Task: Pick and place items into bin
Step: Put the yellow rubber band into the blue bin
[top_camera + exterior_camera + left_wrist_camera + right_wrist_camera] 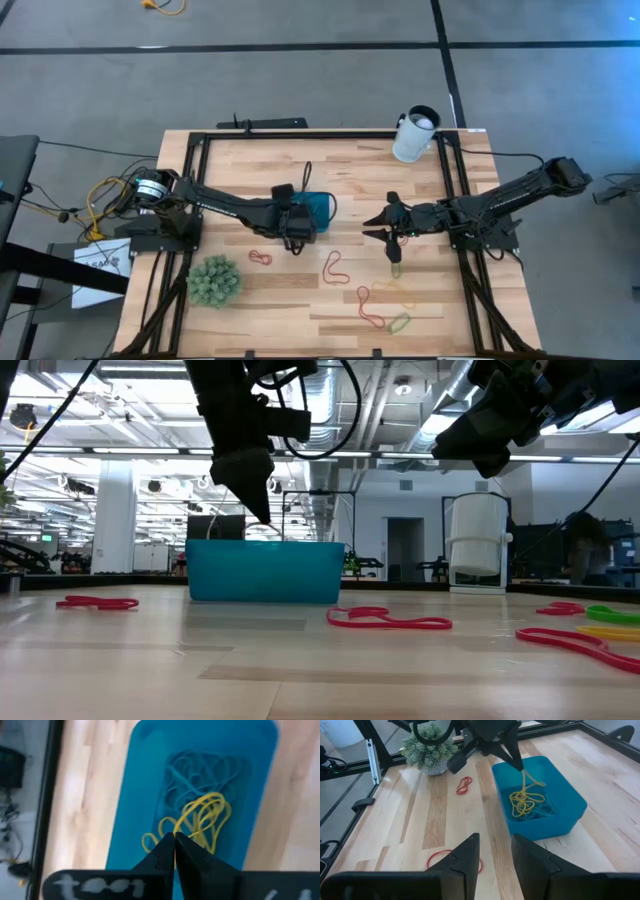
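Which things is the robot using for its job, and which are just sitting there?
For the job:
- yellow loop, pinched by the shut left tool over the teal bin
- loops already in the bin
- red loops and other loose loops on the table
- right tool, open, waiting

Just sitting:
- spiky green ball
- white cup

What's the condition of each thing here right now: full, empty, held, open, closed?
Teal-blue plastic tray: holds blue loops, not full.
Yellow rubber loop: pinched, dangling into the tray.
Left gripper: jaws shut on the yellow loop above the tray.
Right gripper: jaws open, empty, above the table.
Red rubber loops: loose on the wooden table.
White cup: upright.
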Available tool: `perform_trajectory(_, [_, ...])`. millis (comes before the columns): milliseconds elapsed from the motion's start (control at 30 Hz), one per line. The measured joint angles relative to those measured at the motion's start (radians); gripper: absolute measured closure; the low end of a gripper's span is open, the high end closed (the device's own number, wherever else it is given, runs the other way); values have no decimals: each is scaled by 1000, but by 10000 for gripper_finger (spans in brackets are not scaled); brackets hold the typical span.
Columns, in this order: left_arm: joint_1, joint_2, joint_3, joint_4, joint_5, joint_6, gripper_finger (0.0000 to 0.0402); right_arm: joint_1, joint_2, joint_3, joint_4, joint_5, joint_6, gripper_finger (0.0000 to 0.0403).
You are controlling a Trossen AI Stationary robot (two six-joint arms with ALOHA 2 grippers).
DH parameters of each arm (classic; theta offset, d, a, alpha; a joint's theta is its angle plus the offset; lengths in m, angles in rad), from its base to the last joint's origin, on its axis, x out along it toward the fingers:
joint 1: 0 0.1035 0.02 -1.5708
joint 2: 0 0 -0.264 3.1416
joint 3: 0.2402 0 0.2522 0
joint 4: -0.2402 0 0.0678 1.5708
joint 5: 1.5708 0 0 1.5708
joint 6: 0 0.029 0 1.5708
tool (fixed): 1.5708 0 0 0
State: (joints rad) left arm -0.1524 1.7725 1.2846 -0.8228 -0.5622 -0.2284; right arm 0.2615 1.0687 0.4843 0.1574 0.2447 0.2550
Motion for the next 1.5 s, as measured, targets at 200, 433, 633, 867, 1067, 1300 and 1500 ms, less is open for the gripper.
perform_trajectory(200, [0, 0, 0, 30, 35, 34, 376, 0, 0, 0, 0, 0, 0, 296])
perform_trajectory(433, [0, 0, 0, 29, 56, -1, 320, 0, 0, 0, 0, -4, 9, 296])
perform_trajectory(633, [0, 0, 23, 8, 53, -30, 302, 0, 0, 0, -86, -11, 156, 296])
perform_trajectory(867, [-10, 0, 216, -270, -99, -18, 320, -18, 0, 0, -214, -10, 153, 296])
perform_trajectory(1067, [-45, 0, 424, -604, -258, -120, 336, -24, 0, 0, -179, -164, 167, 296])
perform_trajectory(1300, [-87, -116, 514, -738, -404, -128, 335, 156, 0, 111, -425, -27, 353, 296])
perform_trajectory(1500, [-91, -335, 462, -742, -430, -269, 333, 318, 46, 199, -559, 67, 526, 296])
